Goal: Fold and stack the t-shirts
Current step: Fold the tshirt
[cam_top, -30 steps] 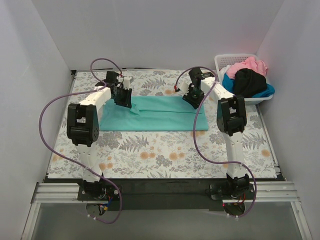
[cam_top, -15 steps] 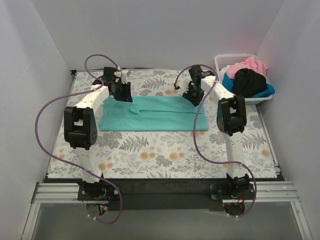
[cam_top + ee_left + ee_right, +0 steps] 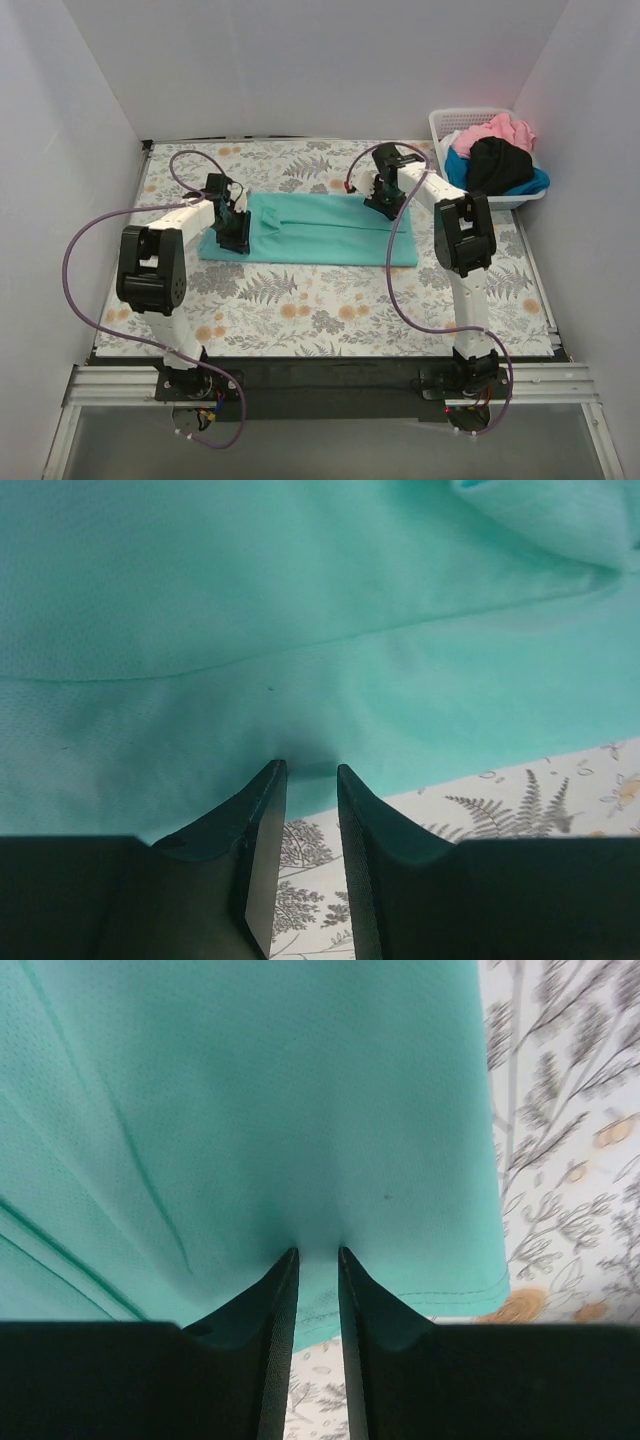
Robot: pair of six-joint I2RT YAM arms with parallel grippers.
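The teal-green t-shirt (image 3: 320, 228) lay flat on the desk as a long folded band, running left to right across the grey-and-orange floral cloth (image 3: 330, 300) at about mid-depth. The left hand (image 3: 236, 235) sat at the band's left end. In the left wrist view its fingers (image 3: 262, 815) stood almost together, their tips just above the shirt near its edge, where the cloth lay flat. The right hand (image 3: 383, 205) was at the far edge of the shirt near its right end. In the right wrist view its fingertips (image 3: 283, 1270) were likewise nearly closed over flat teal cloth, close to the stitched hem. At the desk's far right corner stood a white lattice basket (image 3: 455, 115), well apart from the teal shirt. It held a pink t-shirt (image 3: 500, 128) on top, a black t-shirt (image 3: 495, 160) in front of it, and a blue t-shirt (image 3: 535, 183) showing at the basket's near right side.
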